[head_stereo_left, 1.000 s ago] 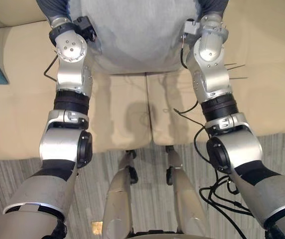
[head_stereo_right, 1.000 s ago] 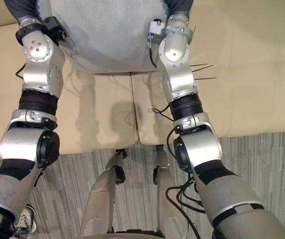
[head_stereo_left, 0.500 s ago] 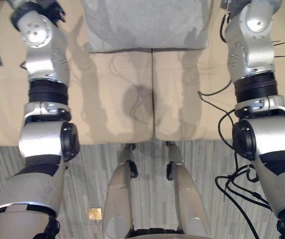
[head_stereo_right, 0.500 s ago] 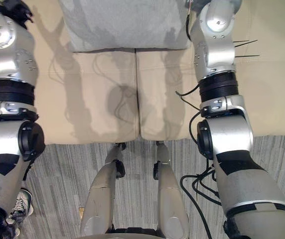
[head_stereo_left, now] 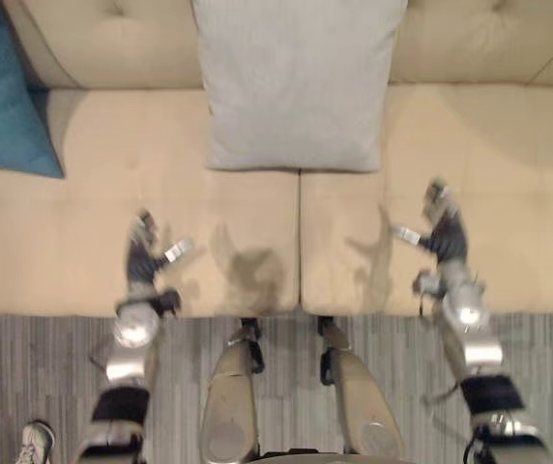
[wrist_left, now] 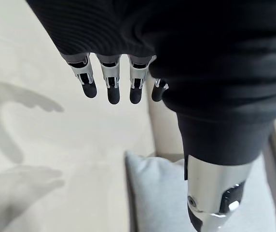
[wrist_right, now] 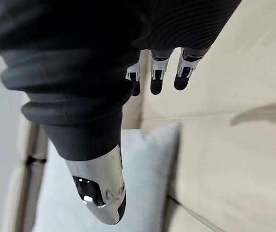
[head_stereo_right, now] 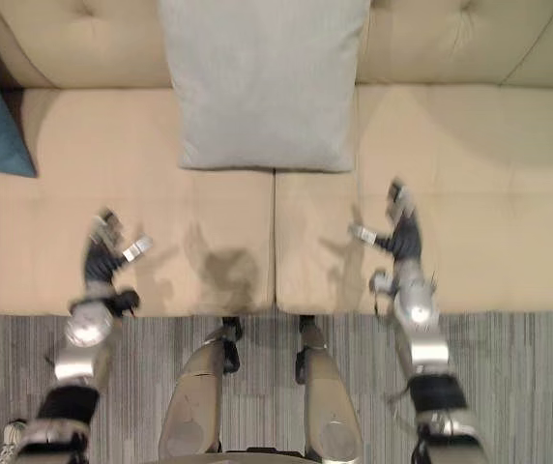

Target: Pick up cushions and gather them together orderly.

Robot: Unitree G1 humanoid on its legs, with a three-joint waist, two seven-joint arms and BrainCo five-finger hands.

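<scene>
**Both hands empty above the sofa seat, grey cushion against the backrest**

The head views look down on a beige upholstered sofa [head_stereo_left: 73, 222] with two seat pads that meet at a centre seam. A light grey square fabric cushion [head_stereo_left: 298, 82] leans against the backrest in the middle, and its lower edge lies across that seam. A dark teal fabric cushion [head_stereo_left: 6, 97] sits at the sofa's left end, well apart from the grey one. The left eye view takes in a broad wedge of the teal cushion, while the right eye view catches a narrow strip of it at the edge.

The left hand [head_stereo_left: 143, 253] hangs over the left seat pad near its front edge. The right hand [head_stereo_left: 441, 227] hangs over the right seat pad. The two hands are well apart, one on each side of the seam, and both are short of the grey cushion.

From the head the hands look small, and the wrist views add the detail. In the left wrist view the fingers [wrist_left: 110, 84] are straight in a row and the thumb [wrist_left: 210, 203] stands off from them with nothing between. Bare beige seat shows past them, and a corner of the grey cushion shows beyond. The right wrist view matches this, with straight fingers [wrist_right: 157, 79], thumb [wrist_right: 99, 188] spread, nothing held, and the grey cushion lying past the hand.

A grey striped carpet [head_stereo_left: 25, 358] runs in front of the sofa. A white shoe [head_stereo_left: 35, 442] rests on the carpet by the left arm.
</scene>
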